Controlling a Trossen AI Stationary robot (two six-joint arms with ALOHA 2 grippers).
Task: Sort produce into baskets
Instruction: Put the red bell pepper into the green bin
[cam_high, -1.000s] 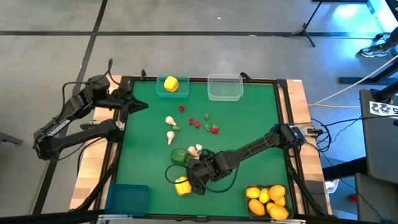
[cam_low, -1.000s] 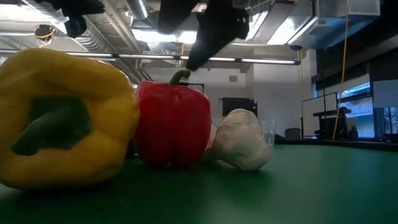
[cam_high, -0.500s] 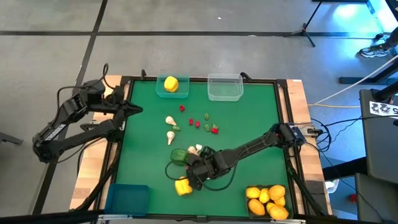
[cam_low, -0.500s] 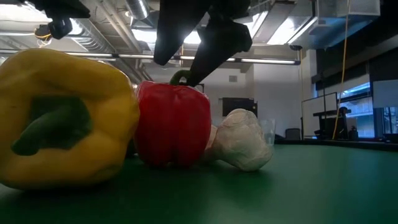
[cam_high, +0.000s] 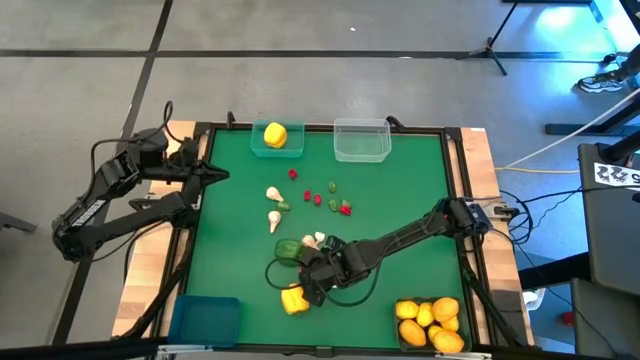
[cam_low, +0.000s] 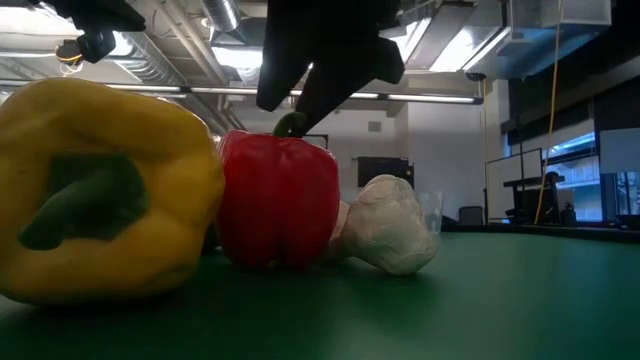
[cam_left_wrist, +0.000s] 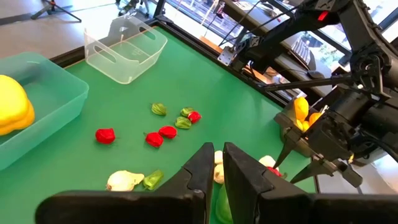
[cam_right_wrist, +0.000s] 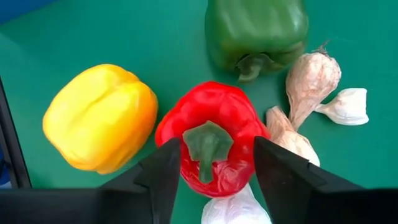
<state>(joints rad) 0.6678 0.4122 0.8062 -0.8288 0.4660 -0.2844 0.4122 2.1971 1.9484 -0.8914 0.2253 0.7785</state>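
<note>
1. The right gripper (cam_right_wrist: 211, 171) hangs directly over the red bell pepper (cam_right_wrist: 211, 140), its two fingers (cam_right_wrist: 155, 180) parted to either side of the fruit and the green stem between them. It holds nothing yet.
2. The left gripper (cam_left_wrist: 214, 165) waits at the table's left edge with its fingers pressed together, empty.
3. The red bell pepper stands upright near the front of the green mat (cam_high: 400, 190). It looks glossy, lobed and rounded, with a short curved stem on top.
4. A yellow bell pepper (cam_right_wrist: 99, 118) lies just beside it, a green bell pepper (cam_right_wrist: 256, 31) sits near, and garlic bulbs (cam_right_wrist: 308, 81) crowd its other side, one seemingly touching it.
5. Risk: the smooth, rounded skin could slide out from between the fingers if they close high on the shoulders, tipping the pepper over.
6. Risk: a finger coming down on the garlic side could land on a bulb or push it away, since little room shows there.
7. Risk: the other finger could nudge the yellow bell pepper and roll it.
8. Where it should go cannot be told; the teal basket (cam_high: 255, 148) already holds a yellow pepper.
</note>
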